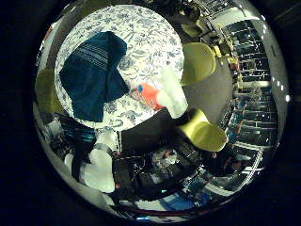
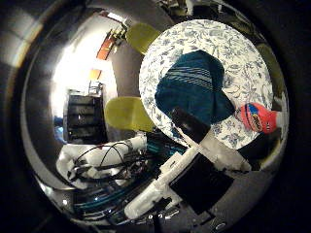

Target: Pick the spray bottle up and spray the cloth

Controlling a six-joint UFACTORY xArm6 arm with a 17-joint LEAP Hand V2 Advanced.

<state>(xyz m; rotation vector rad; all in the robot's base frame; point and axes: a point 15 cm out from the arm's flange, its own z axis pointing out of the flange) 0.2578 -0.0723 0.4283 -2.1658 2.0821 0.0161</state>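
The hand [image 2: 204, 145] hangs in the air with its palm turned downward, holding nothing. A black-tipped white finger [image 2: 194, 127] reaches straight out from the palm, uncurled. More white and black parts of the hand [image 1: 101, 165] show at the view's edge, touching nothing.
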